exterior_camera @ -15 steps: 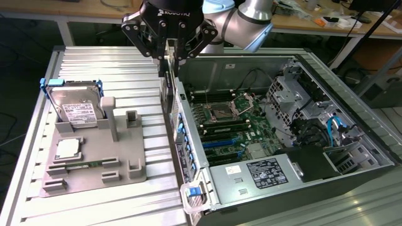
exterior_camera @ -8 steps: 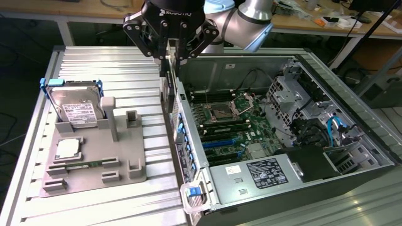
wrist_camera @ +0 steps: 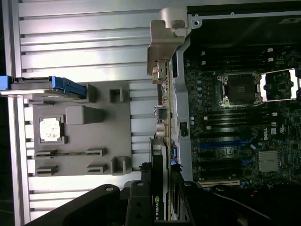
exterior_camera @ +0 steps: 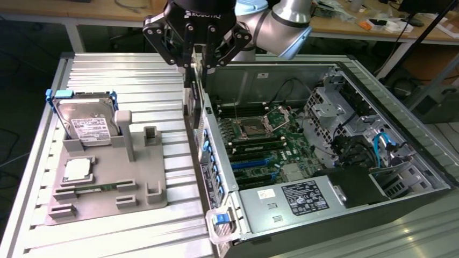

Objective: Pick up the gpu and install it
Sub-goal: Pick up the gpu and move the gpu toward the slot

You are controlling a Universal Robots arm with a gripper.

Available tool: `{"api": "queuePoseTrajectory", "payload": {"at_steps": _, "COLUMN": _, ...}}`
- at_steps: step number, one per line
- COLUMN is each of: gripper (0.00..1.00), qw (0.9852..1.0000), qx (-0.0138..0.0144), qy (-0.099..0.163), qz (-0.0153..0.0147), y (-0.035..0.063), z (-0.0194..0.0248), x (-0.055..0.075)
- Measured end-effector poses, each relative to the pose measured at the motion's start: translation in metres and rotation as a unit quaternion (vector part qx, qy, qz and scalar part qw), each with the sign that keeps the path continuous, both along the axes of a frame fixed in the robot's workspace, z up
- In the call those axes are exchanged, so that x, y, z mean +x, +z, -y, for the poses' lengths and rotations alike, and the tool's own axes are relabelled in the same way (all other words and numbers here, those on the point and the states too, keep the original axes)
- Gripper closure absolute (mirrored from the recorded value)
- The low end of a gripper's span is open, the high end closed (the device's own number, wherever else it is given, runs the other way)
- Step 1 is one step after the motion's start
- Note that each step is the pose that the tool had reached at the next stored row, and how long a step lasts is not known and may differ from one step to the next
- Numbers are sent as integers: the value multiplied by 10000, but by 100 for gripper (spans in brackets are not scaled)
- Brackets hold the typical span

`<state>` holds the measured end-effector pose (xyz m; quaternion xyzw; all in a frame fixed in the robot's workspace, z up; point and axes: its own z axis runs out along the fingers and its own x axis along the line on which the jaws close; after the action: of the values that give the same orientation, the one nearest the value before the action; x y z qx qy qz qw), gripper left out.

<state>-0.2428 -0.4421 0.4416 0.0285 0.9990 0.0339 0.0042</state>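
Off to the exterior view's left of the computer case [exterior_camera: 287,75], a grey holder [exterior_camera: 107,201] stood with the hard drive [exterior_camera: 90,124] upright in it, well apart from the work. Over the case's wall on that side, the gripper [exterior_camera: 198,63] was closed on the gpu [exterior_camera: 192,102]. It pinched the card's flat faces near the top so that it hung on edge, and the wrist view showed the silvery bracket [wrist_camera: 164,47] at the card's far end. The card looked stiff and fairly light but fragile, with bare parts on its board, so a hold across the covered faces seemed safer than one on the contact edge. It hung just beside the wall's thin metal rim [exterior_camera: 208,134], the likeliest place to snag. Further to the exterior view's right, inside the case, the motherboard [exterior_camera: 258,134] lay open with free room above its blue slots [exterior_camera: 252,161]. Cables [exterior_camera: 384,142] crowded the case's far side.
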Motion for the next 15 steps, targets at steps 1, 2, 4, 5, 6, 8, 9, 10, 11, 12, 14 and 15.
{"api": "queuePoseTrajectory", "payload": {"at_steps": 1, "gripper": 73, "qw": 10000, "qx": 0, "qy": 0, "qz": 0, "y": 0, "z": 0, "x": 2}}
{"api": "queuePoseTrajectory", "payload": {"at_steps": 2, "gripper": 73, "qw": 10000, "qx": 0, "qy": 0, "qz": -1, "y": 0, "z": 0, "x": 4}}
{"api": "queuePoseTrajectory", "payload": {"at_steps": 4, "gripper": 73, "qw": 10000, "qx": 0, "qy": 0, "qz": -2, "y": 0, "z": 0, "x": 9}}
{"api": "queuePoseTrajectory", "payload": {"at_steps": 5, "gripper": 73, "qw": 10000, "qx": 0, "qy": 0, "qz": -2, "y": 0, "z": 0, "x": 11}}
{"api": "queuePoseTrajectory", "payload": {"at_steps": 6, "gripper": 73, "qw": 10000, "qx": 0, "qy": 0, "qz": -2, "y": 0, "z": 0, "x": 13}}
{"api": "queuePoseTrajectory", "payload": {"at_steps": 8, "gripper": 73, "qw": 10000, "qx": 0, "qy": 0, "qz": -3, "y": 0, "z": 0, "x": 17}}
{"api": "queuePoseTrajectory", "payload": {"at_steps": 9, "gripper": 73, "qw": 10000, "qx": 0, "qy": 0, "qz": -4, "y": 0, "z": 0, "x": 19}}
{"api": "queuePoseTrajectory", "payload": {"at_steps": 10, "gripper": 73, "qw": 10000, "qx": 0, "qy": 0, "qz": -4, "y": 0, "z": 0, "x": 22}}
{"api": "queuePoseTrajectory", "payload": {"at_steps": 11, "gripper": 73, "qw": 10000, "qx": 0, "qy": 0, "qz": -5, "y": 0, "z": 0, "x": 25}}
{"api": "queuePoseTrajectory", "payload": {"at_steps": 12, "gripper": 73, "qw": 10000, "qx": 0, "qy": 0, "qz": -5, "y": 0, "z": 0, "x": 26}}
{"api": "queuePoseTrajectory", "payload": {"at_steps": 14, "gripper": 73, "qw": 10000, "qx": 0, "qy": 0, "qz": -5, "y": 0, "z": 0, "x": 30}}
{"api": "queuePoseTrajectory", "payload": {"at_steps": 15, "gripper": 73, "qw": 10000, "qx": 0, "qy": 0, "qz": -6, "y": 0, "z": 0, "x": 34}}
